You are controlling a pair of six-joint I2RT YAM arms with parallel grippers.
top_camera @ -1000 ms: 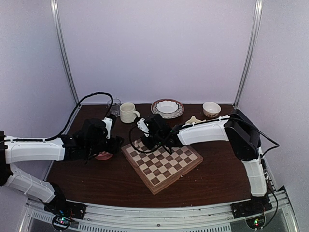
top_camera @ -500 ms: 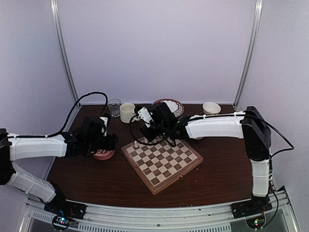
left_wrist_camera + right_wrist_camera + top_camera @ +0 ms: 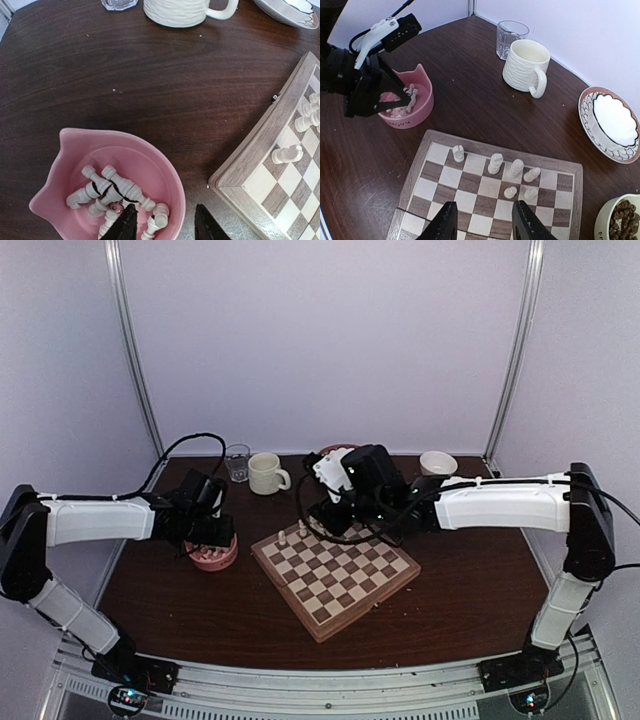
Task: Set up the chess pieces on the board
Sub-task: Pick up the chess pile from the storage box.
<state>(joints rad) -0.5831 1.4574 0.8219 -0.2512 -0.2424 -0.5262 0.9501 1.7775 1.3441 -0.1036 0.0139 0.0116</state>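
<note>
The checkered board [image 3: 340,592] lies at the table's middle, and also shows in the right wrist view [image 3: 483,196] and the left wrist view [image 3: 250,165]. Several cream chess pieces [image 3: 495,163] stand along its far rows; two show from above [image 3: 283,538]. More pieces [image 3: 116,189] lie in a pink bowl [image 3: 222,559] left of the board. My left gripper [image 3: 165,220] is open astride the bowl's right rim, one finger over the pieces. My right gripper [image 3: 485,212] is open and empty above the board.
A cream mug [image 3: 265,473] and a small glass [image 3: 237,460] stand at the back left. A patterned plate holding a white dish [image 3: 612,122] and a small bowl [image 3: 437,462] stand at the back right. Another bowl with brown contents [image 3: 620,217] is near the board.
My right gripper has lifted and drawn back to the right from the board's far left corner, where pieces now show standing. My left arm has stretched further out over the pink bowl.
</note>
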